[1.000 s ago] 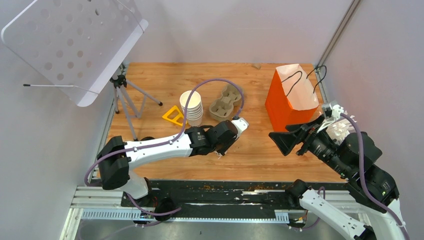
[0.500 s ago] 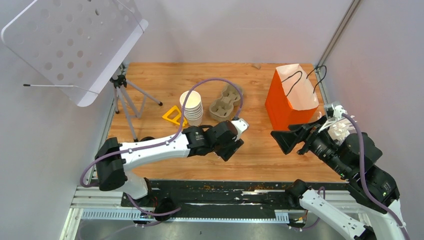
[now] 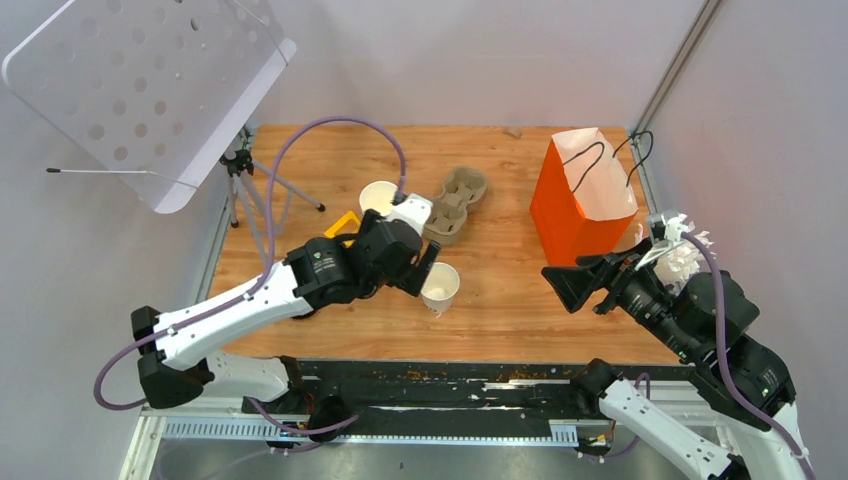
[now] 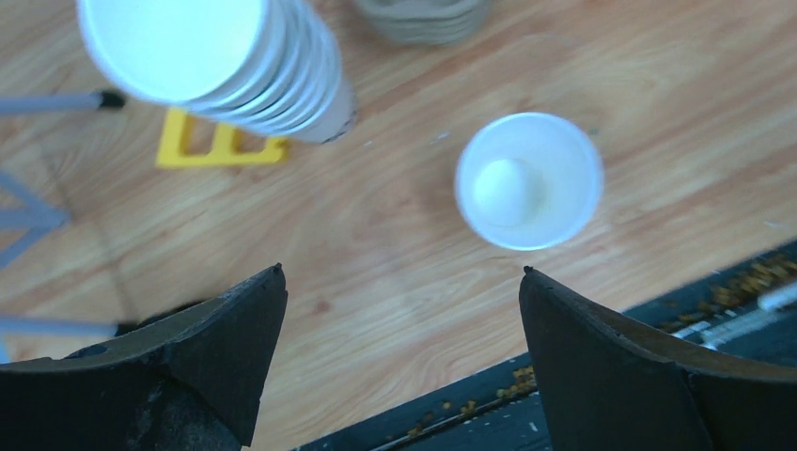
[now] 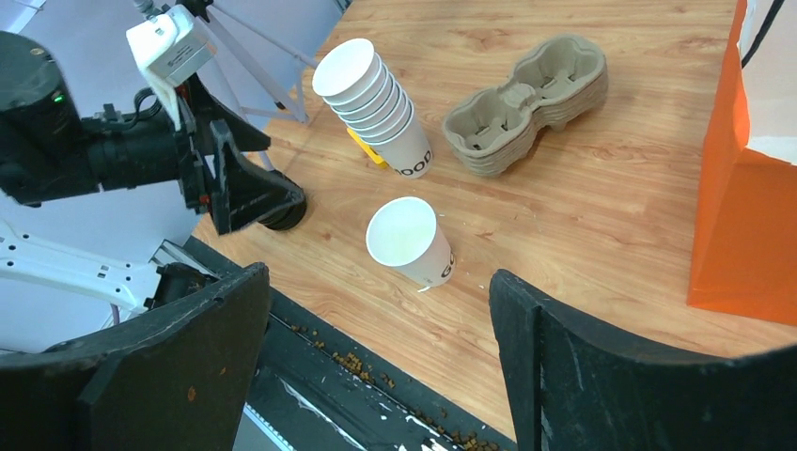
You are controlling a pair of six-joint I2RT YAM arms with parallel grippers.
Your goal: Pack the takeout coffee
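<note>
Just ahead of the empty left jaws: one upright, lidless cup.
Left jaws and right jaws both stand wide apart, holding nothing. The takeout coffee cup (image 4: pixel 528 180) stands mouth-up, long axis vertical, close to the near edge of the surface (image 3: pixel 520 310), about midway along it. The left jaws hover just beside it, while the right jaws are well apart, toward the right edge.

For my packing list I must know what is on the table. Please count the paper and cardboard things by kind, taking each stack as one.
Single white cup: 1
Stack of white cups: 1
Stack of cardboard cup carriers: 1
Orange paper bag: 1
Total: 4
</note>
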